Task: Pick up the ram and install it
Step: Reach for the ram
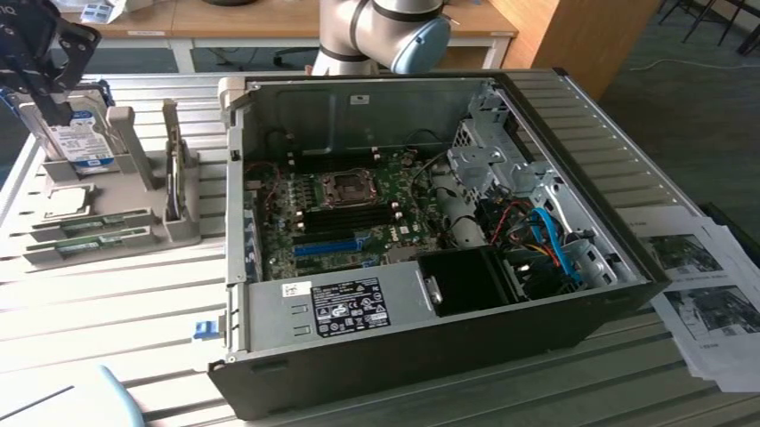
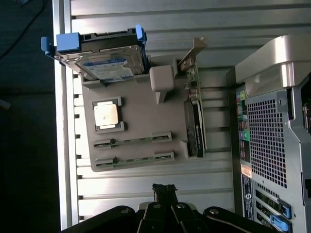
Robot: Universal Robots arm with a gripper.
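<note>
Two green ram sticks lie in slots of a grey holder tray: one ram stick and a second beside it. My gripper is shut with nothing between its fingers. It hovers above the table, off the tray's edge nearest the ram sticks. In the exterior view the gripper hangs high at the left, over the tray's hard-drive end. The open computer case shows its motherboard with dark memory slots.
On the tray also stand a silver hard drive in a blue bracket, a square processor and an upright expansion card. The case's rear panel rises beside the tray. Printed sheets lie at the exterior view's right.
</note>
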